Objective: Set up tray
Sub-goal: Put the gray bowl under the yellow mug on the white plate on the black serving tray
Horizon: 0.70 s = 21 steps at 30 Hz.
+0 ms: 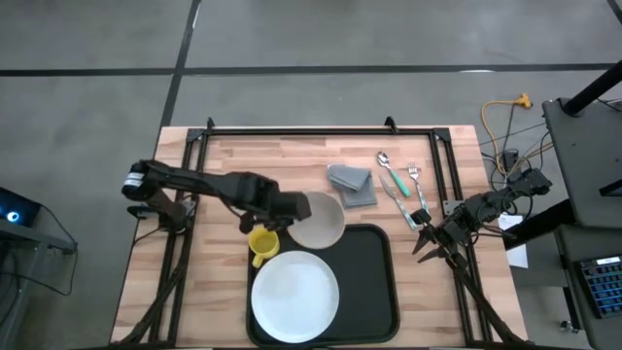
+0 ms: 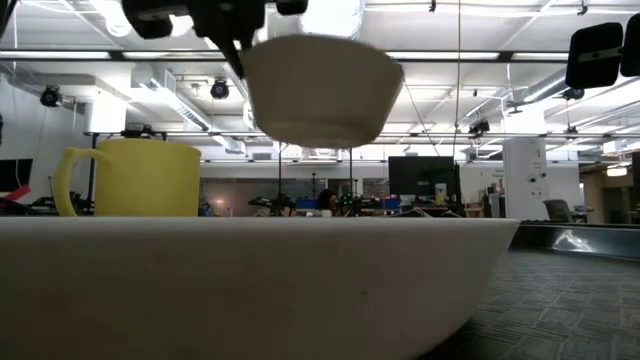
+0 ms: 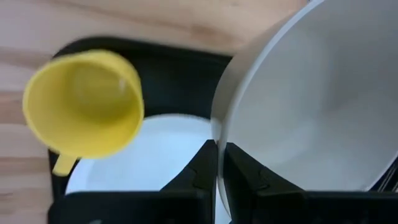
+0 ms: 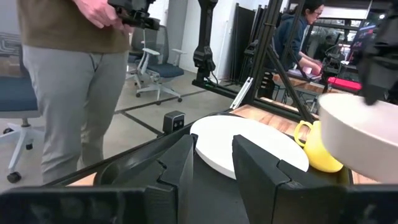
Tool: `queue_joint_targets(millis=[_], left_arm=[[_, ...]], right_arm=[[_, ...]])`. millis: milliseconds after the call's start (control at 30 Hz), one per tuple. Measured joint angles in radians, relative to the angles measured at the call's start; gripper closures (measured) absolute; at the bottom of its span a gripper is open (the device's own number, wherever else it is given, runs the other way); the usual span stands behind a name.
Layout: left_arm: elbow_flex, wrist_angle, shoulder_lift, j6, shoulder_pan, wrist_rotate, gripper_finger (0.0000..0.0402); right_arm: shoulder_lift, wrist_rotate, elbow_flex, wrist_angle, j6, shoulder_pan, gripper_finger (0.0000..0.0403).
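The black tray [image 1: 374,277] lies at the table's near middle. A round white plate [image 1: 294,297] rests flat on its left half. A yellow mug [image 1: 262,242] stands upright at the tray's far left corner, also visible in the left wrist view [image 3: 84,102]. My left gripper [image 1: 292,206] is shut on a white bowl [image 1: 321,220], which hangs in the air over the tray's far edge. My right gripper [image 1: 426,243] waits open just right of the tray, touching nothing. My left gripper [image 3: 221,152] holds the white bowl by its rim [image 3: 216,124] on the side toward the table's left. One finger is inside the bowl and one outside. The fingers come down from above. The bowl [image 2: 320,90] is upright and lifted clear.
A folded grey cloth [image 1: 353,184] lies on the wood beyond the tray. A spoon [image 1: 386,165], a fork [image 1: 415,178] and green-handled cutlery [image 1: 397,187] lie right of the cloth. A person [image 4: 74,74] stands beyond the table in the right wrist view. The tray's right half is bare.
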Motion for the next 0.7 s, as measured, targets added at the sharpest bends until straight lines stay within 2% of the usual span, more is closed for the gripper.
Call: queue_joint_targets(millis=[367,700], left_arm=[[0.000,0.004,0.000,-0.054,-0.189,-0.054,0.0400],[-0.025,0.013,0.001,-0.122,-0.301,-0.098,0.0400]], right_arm=[[0.000,0.000,0.000,0.000,0.000,0.000,0.0303],[0.000,0.000,0.000,0.000,0.000,0.000,0.0303]])
